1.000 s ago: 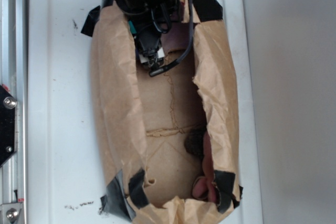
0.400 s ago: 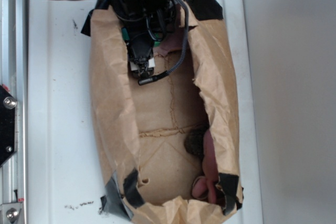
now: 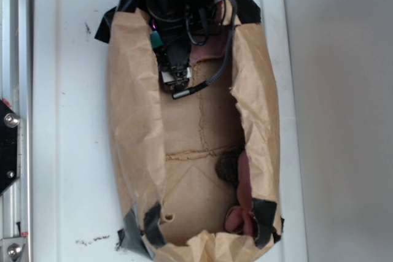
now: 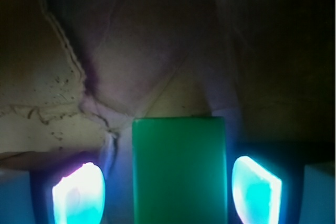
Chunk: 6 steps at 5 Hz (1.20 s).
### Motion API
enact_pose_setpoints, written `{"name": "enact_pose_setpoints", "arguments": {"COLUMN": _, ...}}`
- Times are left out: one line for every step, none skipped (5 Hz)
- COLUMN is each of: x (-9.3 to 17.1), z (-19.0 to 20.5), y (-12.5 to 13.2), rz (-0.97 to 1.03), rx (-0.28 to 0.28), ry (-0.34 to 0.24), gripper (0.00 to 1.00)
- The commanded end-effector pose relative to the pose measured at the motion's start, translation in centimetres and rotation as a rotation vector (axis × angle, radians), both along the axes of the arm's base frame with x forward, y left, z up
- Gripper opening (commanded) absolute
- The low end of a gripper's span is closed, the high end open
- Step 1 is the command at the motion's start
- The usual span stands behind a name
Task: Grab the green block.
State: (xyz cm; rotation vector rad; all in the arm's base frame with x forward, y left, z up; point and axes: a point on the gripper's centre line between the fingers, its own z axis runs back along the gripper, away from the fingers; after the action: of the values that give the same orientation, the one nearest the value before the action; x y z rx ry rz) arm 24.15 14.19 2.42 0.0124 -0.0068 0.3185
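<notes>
Claw (image 4: pixel 167 195) spread wide inside the paper bag (image 3: pixel 138 121) (green block (image 4: pixel 179 169) between its fingertips, untouched)

White table (image 3: pixel 67 121) lying under brown paper lining (image 3: pixel 132 108) w/ black tape (image 3: pixel 245 4); metal rail (image 3: pixel 15 53) running at left.

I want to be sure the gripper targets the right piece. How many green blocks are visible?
1. The green block sits between the open gripper fingers in the wrist view, inside the paper bag. In the exterior view the arm partly hides it; others could be hidden too.
</notes>
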Motion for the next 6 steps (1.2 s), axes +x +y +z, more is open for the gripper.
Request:
{"name": "enact_pose_setpoints", "arguments": {"x": 0.0, "z": 1.5, "y": 1.1, "rz": 0.065, "rx": 0.041, "ry": -0.089, "gripper": 0.0}}
{"name": "enact_pose_setpoints", "arguments": {"x": 0.0, "z": 1.9, "y": 1.2, "rz": 0.066, "rx": 0.033, "ry": -0.103, "gripper": 0.0}}
{"name": "enact_pose_setpoints", "arguments": {"x": 0.0, "z": 2.0, "y": 1.3, "rz": 0.065, "rx": 0.036, "ry": -0.122, "gripper": 0.0}}
{"name": "enact_pose_setpoints", "arguments": {"x": 0.1, "z": 2.3, "y": 1.3, "rz": 0.069, "rx": 0.058, "ry": -0.149, "gripper": 0.0}}
{"name": "enact_pose_setpoints", "arguments": {"x": 0.9, "z": 6.4, "y": 1.3, "rz": 0.089, "rx": 0.031, "ry": -0.163, "gripper": 0.0}}
{"name": "enact_pose_setpoints", "arguments": {"x": 1.2, "z": 10.3, "y": -0.2, "rz": 0.092, "rx": 0.002, "ry": -0.191, "gripper": 0.0}}
